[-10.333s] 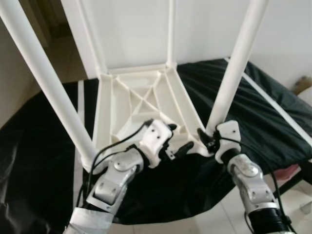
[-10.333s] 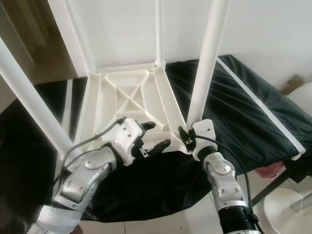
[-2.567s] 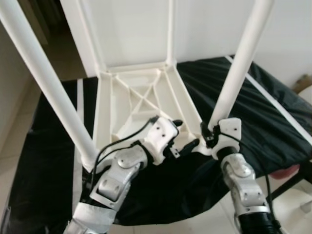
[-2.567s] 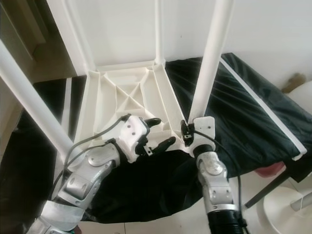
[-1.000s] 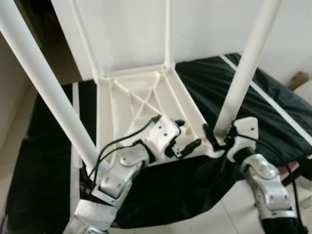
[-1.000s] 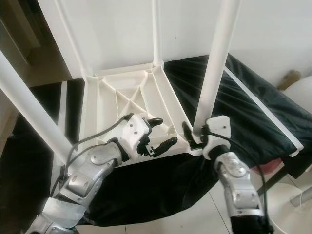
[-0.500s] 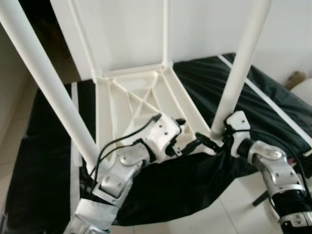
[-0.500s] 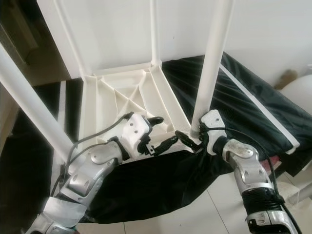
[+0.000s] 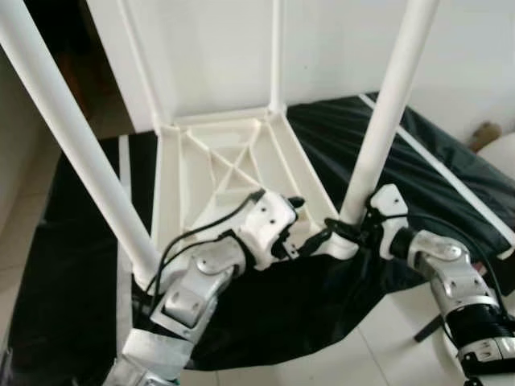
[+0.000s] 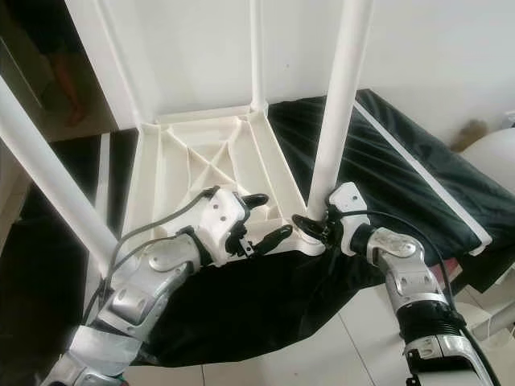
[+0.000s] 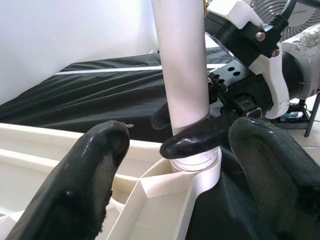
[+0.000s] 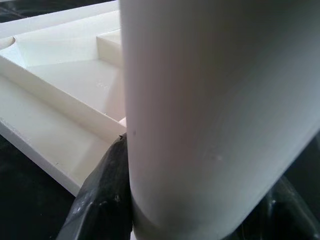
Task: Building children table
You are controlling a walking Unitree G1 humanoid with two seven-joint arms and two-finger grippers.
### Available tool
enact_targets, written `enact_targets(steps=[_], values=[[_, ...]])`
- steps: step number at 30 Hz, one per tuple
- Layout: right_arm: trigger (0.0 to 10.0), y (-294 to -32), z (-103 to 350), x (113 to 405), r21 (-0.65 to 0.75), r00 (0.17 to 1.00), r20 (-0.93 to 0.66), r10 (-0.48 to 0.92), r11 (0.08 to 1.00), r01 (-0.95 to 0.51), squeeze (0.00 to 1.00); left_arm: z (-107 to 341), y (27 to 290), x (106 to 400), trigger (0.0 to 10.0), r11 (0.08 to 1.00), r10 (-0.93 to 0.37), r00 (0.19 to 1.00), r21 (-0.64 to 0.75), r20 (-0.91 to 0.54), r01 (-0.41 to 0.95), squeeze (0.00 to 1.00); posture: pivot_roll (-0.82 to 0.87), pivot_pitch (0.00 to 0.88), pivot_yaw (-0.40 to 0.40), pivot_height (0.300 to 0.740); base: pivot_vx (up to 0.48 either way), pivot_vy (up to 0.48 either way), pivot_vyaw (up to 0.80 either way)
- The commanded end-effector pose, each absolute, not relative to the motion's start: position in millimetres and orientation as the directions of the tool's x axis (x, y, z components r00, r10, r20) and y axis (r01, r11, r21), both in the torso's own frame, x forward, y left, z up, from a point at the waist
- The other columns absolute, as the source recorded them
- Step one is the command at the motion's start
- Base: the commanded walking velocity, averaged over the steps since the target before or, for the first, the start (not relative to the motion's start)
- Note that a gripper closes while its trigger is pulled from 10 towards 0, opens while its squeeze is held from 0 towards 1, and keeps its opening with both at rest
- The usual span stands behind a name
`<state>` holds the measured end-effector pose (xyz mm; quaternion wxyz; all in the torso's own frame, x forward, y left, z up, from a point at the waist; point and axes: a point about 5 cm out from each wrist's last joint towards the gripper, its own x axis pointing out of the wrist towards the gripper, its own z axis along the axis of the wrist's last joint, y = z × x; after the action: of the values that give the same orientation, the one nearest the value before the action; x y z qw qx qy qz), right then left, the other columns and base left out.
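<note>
A white plastic table top (image 9: pixel 217 169) lies upside down on a black cloth (image 9: pixel 451 177). Its white legs stand up from the corners. My right gripper (image 10: pixel 310 225) reaches in sideways and is shut on the base of the near right leg (image 9: pixel 386 112), just above the socket. One black finger (image 11: pixel 200 140) crosses the front of that leg (image 11: pixel 182 65) and the other sits behind it. My left gripper (image 9: pixel 310 219) is open at the top's front edge, just left of that corner, and holds nothing. The near left leg (image 9: pixel 72 145) rises by my left arm.
The far legs (image 9: pixel 278 48) stand against a white wall. The cloth has white stripes (image 9: pixel 426 161) and hangs over the front edge above a pale tiled floor (image 9: pixel 354 362). A round white object (image 10: pixel 491 161) stands at the right. A dark doorway (image 10: pixel 40 64) opens at the far left.
My right wrist has turned a little at the right side of the leg's base, and the fingers now clasp the leg sideways. The left gripper has stayed open at the front edge.
</note>
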<state>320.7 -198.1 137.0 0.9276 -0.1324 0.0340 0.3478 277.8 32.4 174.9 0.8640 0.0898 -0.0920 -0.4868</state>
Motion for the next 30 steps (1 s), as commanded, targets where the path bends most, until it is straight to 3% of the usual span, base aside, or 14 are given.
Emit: enact_targets(steps=[1,8,12,13,16,23,28,30], values=[[10.0,-204,123,319,-0.211,0.777,-0.219,0.59,0.749,-0.629,0.0,174,32,275,10.0,0.473,-0.878,0.474,0.248,0.062,0.845,0.0,-0.06,0.0,0.032,0.74,0.0,0.0,0.0],[10.0,-205,123,318,-0.212,0.827,-0.192,0.528,0.801,-0.561,0.0,174,31,275,10.0,0.469,-0.881,0.47,0.248,0.061,0.848,0.0,-0.07,0.0,0.034,0.74,0.0,0.0,0.0],[10.0,-208,123,318,-0.23,0.879,-0.176,0.444,0.849,-0.475,0.0,173,32,275,10.0,0.466,-0.882,0.467,0.246,0.06,0.85,0.0,-0.07,0.0,0.037,0.74,0.0,0.0,0.0],[10.0,-208,125,318,-0.236,0.926,-0.142,0.35,0.896,-0.375,0.0,173,31,274,10.0,0.462,-0.885,0.462,0.243,0.059,0.853,0.0,-0.07,0.0,0.043,0.74,0.0,0.0,0.0],[10.0,-208,126,317,-0.235,0.944,-0.122,0.306,0.915,-0.327,0.0,173,31,273,10.0,0.459,-0.886,0.46,0.242,0.058,0.855,0.0,-0.07,0.0,0.043,0.74,0.0,0.0,0.0],[10.0,-189,120,307,-0.178,0.977,-0.103,0.189,0.962,-0.205,0.0,172,31,273,10.0,0.453,-0.889,0.455,0.241,0.054,0.858,0.0,-0.08,0.0,0.052,0.74,0.0,0.0,0.0],[10.0,-177,115,301,-0.128,0.995,-0.1,-0.012,0.992,-0.001,0.0,172,31,274,10.0,0.451,-0.891,0.452,0.24,0.054,0.86,0.0,-0.08,0.0,0.054,0.74,0.0,0.0,0.0],[10.0,-176,114,301,-0.135,0.995,-0.099,-0.024,0.991,0.011,0.0,173,31,274,10.0,0.45,-0.891,0.451,0.24,0.054,0.86,0.0,-0.08,0.0,0.053,0.74,0.0,0.0,0.0]])
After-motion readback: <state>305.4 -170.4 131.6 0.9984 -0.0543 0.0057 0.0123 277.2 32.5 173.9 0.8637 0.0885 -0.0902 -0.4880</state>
